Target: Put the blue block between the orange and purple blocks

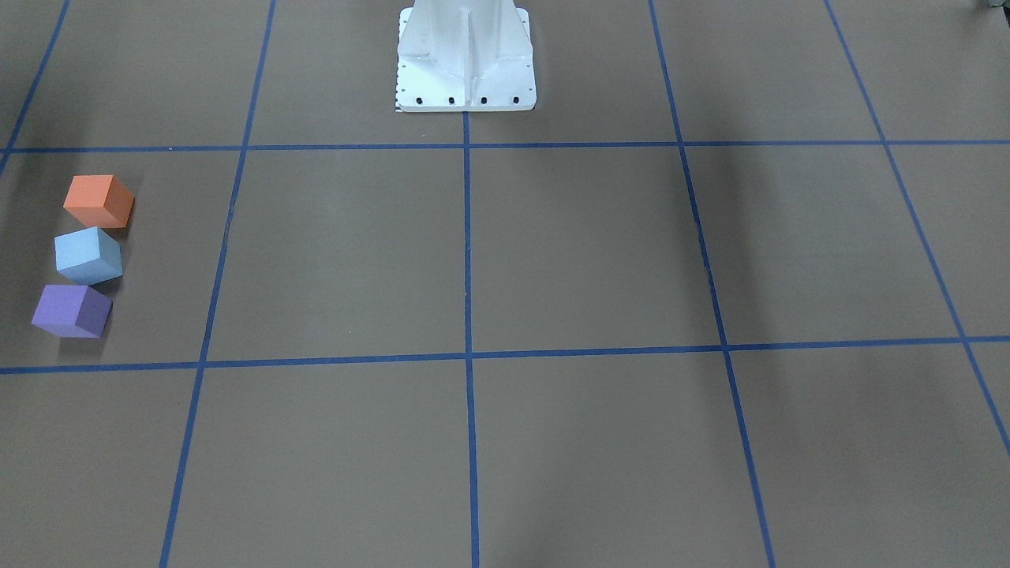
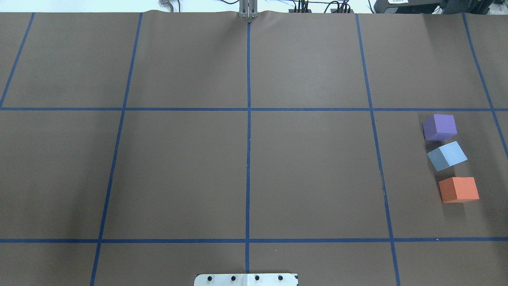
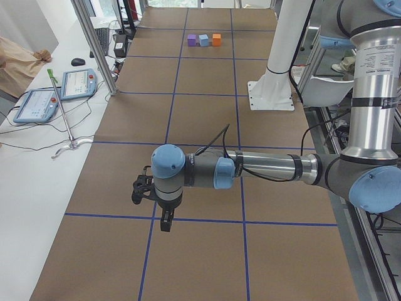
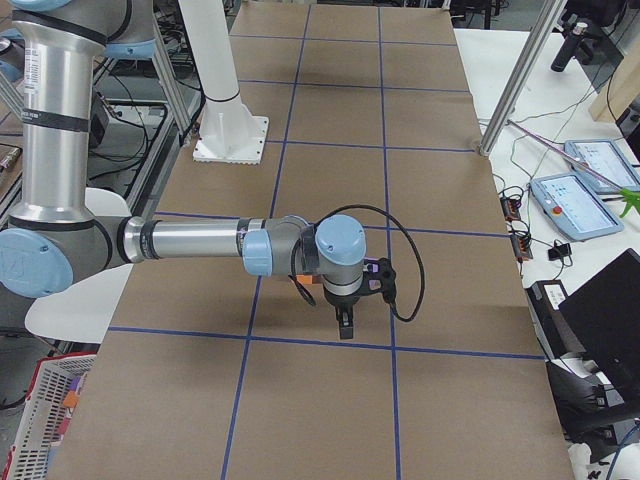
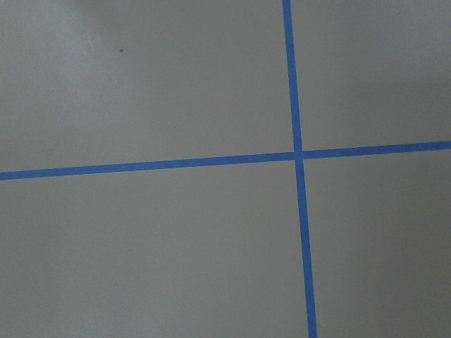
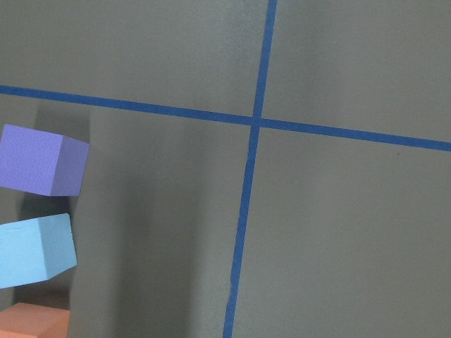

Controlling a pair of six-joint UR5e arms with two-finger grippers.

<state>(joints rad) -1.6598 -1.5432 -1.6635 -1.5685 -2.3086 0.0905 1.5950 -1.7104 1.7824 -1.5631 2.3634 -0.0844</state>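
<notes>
The blue block [image 2: 447, 155] sits on the brown table between the purple block [image 2: 439, 127] and the orange block [image 2: 458, 189], in a loose row with small gaps. The row is at the left in the front-facing view: orange [image 1: 99, 201], blue [image 1: 88, 255], purple [image 1: 72, 310]. The right wrist view shows the purple [image 6: 42, 160], blue [image 6: 35, 250] and orange [image 6: 32, 322] blocks at its left edge. My right gripper [image 4: 344, 328] hangs above the table by the blocks. My left gripper [image 3: 164, 224] hangs over the table's other end. I cannot tell whether either is open or shut.
Blue tape lines [image 2: 248, 119] divide the table into a grid. The white robot base [image 1: 465, 63] stands at the table's middle edge. Tablets [image 3: 59, 91] and cables lie on a white side table beyond the far edge.
</notes>
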